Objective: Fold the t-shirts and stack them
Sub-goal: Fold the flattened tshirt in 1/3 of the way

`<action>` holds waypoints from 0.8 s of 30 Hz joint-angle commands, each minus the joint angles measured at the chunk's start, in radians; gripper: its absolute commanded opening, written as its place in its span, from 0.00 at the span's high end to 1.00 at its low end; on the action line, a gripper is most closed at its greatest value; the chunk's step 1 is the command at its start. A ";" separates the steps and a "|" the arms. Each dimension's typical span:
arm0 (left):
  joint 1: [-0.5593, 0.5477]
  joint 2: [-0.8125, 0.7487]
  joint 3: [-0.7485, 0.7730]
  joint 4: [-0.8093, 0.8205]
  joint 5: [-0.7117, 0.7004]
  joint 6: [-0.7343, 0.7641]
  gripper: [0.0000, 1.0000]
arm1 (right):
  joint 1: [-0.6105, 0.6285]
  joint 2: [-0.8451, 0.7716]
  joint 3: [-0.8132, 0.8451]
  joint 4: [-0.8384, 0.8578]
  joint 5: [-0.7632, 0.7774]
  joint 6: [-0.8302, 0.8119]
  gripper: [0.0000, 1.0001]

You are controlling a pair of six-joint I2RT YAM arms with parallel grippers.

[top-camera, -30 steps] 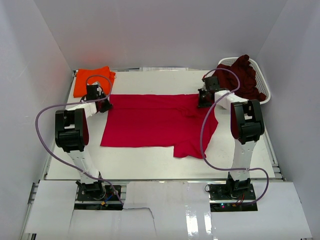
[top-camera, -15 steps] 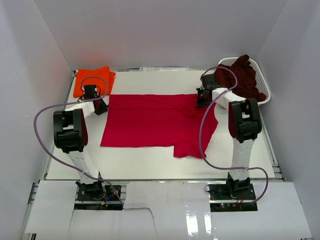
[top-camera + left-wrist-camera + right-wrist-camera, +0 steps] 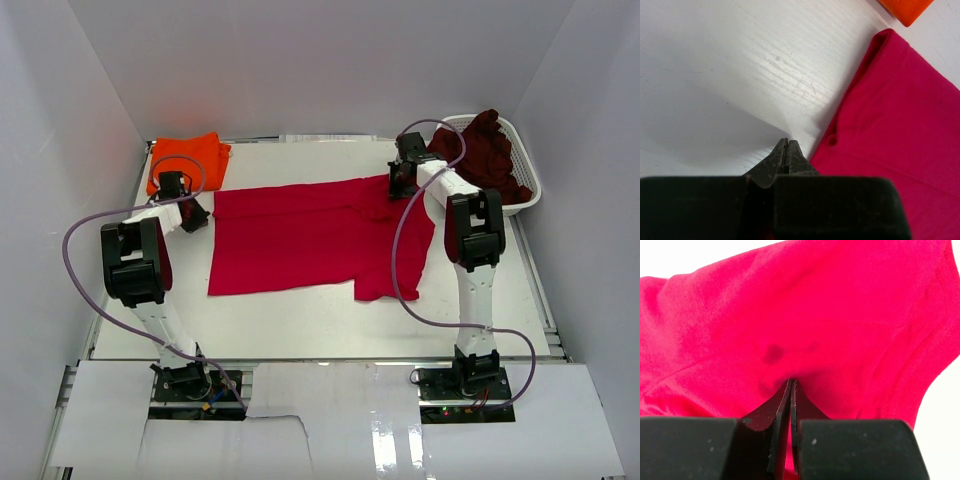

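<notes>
Orange t-shirt (image 3: 195, 148) is lying folded beyond the clenched left gripper (image 3: 787, 141); right gripper (image 3: 791, 381) is pinching the spread red t-shirt (image 3: 300, 240), maroon t-shirt (image 3: 495, 155) waiting.

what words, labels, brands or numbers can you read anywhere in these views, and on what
None can be read in any view.
The red t-shirt, the orange t-shirt and the maroon t-shirt show plain cloth with no print.
The white basket shows no label.
</notes>
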 commanded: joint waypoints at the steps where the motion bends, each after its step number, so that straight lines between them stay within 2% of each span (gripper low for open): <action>1: -0.003 -0.081 -0.005 0.017 0.022 -0.001 1.00 | -0.004 0.108 0.064 -0.096 0.016 -0.024 0.92; 5: -0.003 -0.104 0.005 0.017 0.048 0.000 1.00 | -0.004 0.133 0.106 -0.115 0.019 -0.025 0.92; 9: -0.003 -0.127 0.040 0.020 0.120 -0.001 1.00 | -0.004 0.061 0.046 -0.092 0.031 -0.024 0.92; 13: -0.029 -0.121 0.104 0.064 0.287 0.006 1.00 | -0.004 -0.045 -0.053 -0.056 0.038 -0.024 0.92; 17: -0.133 -0.100 0.184 0.118 0.428 0.089 1.00 | -0.003 -0.260 -0.268 0.118 0.033 -0.022 0.89; 19: -0.234 -0.082 0.240 0.132 0.445 0.121 1.00 | -0.003 -0.356 -0.288 0.131 0.039 -0.033 0.87; 24: -0.328 0.030 0.397 0.118 0.494 0.115 1.00 | -0.001 -0.439 -0.250 0.088 0.065 -0.078 0.85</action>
